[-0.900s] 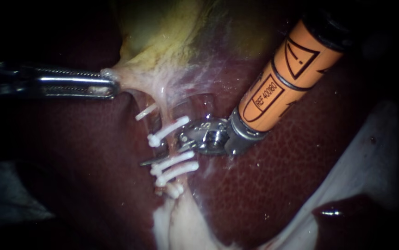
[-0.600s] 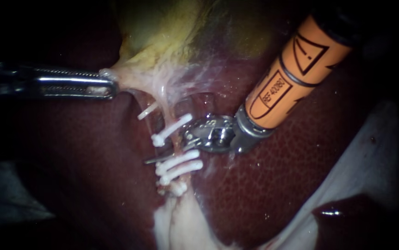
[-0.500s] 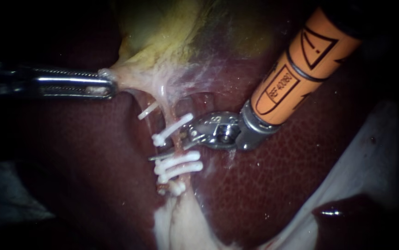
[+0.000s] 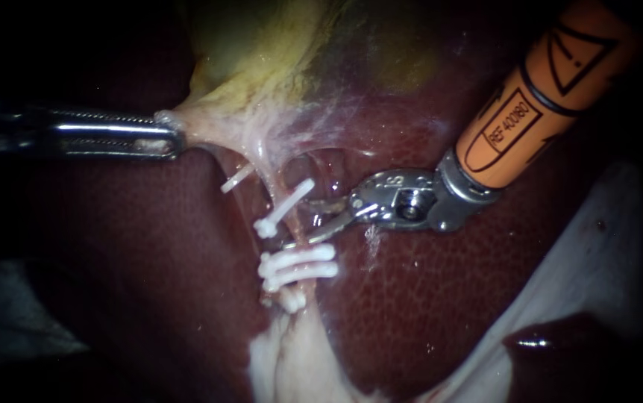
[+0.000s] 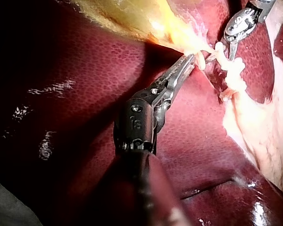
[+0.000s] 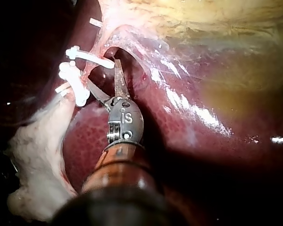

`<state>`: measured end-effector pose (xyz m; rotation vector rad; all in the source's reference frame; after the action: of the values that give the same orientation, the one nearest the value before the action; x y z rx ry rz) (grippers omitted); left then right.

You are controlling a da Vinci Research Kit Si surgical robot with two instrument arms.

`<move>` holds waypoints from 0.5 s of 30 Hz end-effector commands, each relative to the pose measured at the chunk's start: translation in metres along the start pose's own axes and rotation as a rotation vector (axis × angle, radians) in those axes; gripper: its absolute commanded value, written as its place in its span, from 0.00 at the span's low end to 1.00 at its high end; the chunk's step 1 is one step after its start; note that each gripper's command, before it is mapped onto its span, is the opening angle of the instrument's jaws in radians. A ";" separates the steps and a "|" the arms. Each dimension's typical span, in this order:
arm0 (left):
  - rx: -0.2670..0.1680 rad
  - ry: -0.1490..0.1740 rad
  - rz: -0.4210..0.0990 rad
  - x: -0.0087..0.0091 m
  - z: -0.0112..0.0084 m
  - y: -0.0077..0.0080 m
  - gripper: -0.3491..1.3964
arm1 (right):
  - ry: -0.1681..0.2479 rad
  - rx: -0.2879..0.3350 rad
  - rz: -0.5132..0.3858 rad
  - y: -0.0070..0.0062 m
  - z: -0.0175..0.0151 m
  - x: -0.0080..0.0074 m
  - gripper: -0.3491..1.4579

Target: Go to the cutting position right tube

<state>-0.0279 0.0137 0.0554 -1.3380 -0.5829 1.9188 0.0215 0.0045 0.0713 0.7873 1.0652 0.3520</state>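
Endoscope view: right instrument (image 4: 300,222) blades parted, 3 o'clock of right tube (image 4: 271,179); could nick lower clips (image 4: 299,265) if skewed. Left instrument (image 4: 165,139) clamping gallbladder (image 4: 247,67).

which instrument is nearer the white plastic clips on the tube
Right. The right instrument, jaws open, reaches between the white plastic clips; the left instrument grips pale tissue well above them.

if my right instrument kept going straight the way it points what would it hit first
Most likely the right tube, in the gap between the upper clip and the lower clips; the right instrument's open jaws seem to straddle it, but depth is unclear.
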 end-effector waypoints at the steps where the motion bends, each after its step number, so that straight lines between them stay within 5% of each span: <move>1: 0.000 0.000 0.000 0.0000 0.0000 0.0000 0.00 | 0.000 0.001 0.001 -0.0001 -0.0003 0.0000 0.77; 15: -0.001 0.000 0.000 -0.0001 -0.0001 -0.0002 0.00 | -0.002 0.016 0.001 -0.0006 -0.0031 -0.0003 0.78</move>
<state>-0.0277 0.0138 0.0555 -1.3387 -0.5839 1.9191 0.0184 0.0051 0.0702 0.8032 1.0668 0.3446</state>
